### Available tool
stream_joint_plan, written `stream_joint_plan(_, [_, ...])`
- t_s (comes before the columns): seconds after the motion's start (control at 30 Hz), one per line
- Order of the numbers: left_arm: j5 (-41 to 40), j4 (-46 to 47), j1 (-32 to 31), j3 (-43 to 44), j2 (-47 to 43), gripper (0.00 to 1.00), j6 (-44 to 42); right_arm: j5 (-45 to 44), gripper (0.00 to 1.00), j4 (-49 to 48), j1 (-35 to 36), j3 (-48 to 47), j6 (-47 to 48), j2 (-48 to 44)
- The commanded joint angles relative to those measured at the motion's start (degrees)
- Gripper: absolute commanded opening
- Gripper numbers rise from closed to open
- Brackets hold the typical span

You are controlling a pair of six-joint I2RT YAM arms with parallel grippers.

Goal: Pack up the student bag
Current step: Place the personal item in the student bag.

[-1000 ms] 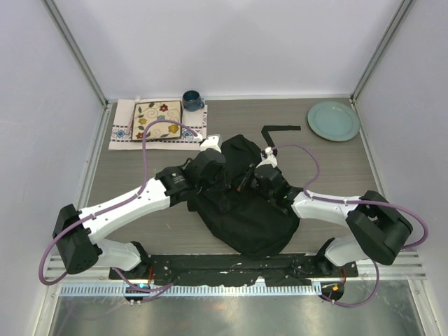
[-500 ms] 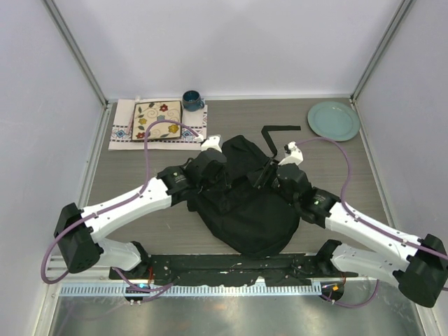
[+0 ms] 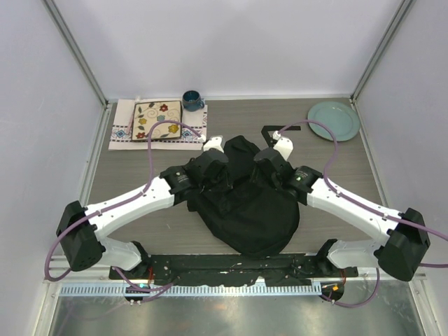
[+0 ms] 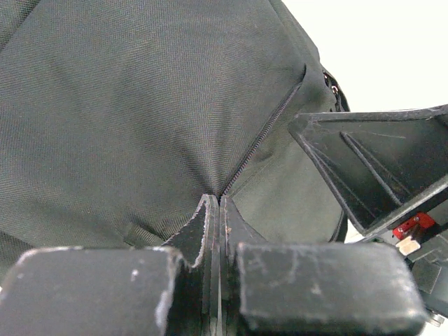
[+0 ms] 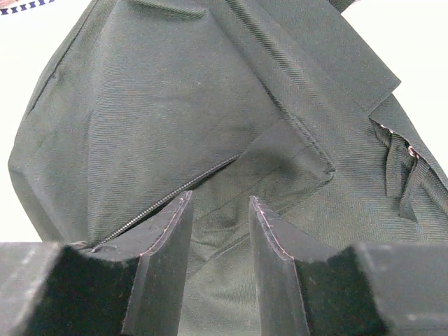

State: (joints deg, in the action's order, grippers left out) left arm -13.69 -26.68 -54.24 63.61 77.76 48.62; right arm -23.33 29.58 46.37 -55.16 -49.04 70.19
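Grey table [image 3: 392,168]; both arms [image 3: 140,199] [image 3: 343,203] aslant over the student bag [image 3: 245,217].

The left arm [image 3: 133,203] and the right arm [image 3: 350,206] look alike from here: smooth white shells between black joint housings, a chunky black block at each shoulder, and a looping purple cable [image 3: 146,147] trailing along each. Close up, the left gripper [image 4: 218,210] and the right gripper [image 5: 220,203] have matte black wedge-shaped fingers [image 5: 161,245], scuffed pale along their edges. A small red part [image 4: 411,227] shows beside the left one.
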Motion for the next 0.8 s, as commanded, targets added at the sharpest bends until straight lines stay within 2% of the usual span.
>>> stream_joint_plan(0.0, [1.2, 2.7, 0.4, -0.6, 1.0, 0.0, -0.8, -4.4, 0.43, 4.3, 1.2, -5.7, -0.5, 3.5])
stream_joint_plan(0.27, [1.7, 4.4, 0.4, -1.7, 0.7, 0.0, -0.5, -9.3, 0.42, 10.5, 3.6, -10.4, -4.7, 8.9])
stream_joint_plan(0.37, [1.7, 4.4, 0.7, -1.7, 0.9, 0.0, -0.5, -10.4, 0.42, 10.1, 5.3, -10.7, -6.1, 9.5])
stream_joint_plan(0.6, [2.0, 4.6, 1.2, -1.8, 0.7, 0.0, -0.7, -12.0, 0.42, 10.5, 5.7, -12.9, -8.8, 13.1])
stream_joint_plan(0.77, [2.4, 5.1, 1.3, -1.9, 0.6, 0.0, -0.7, -14.6, 0.42, 15.0, 5.9, -16.7, -12.0, 17.5])
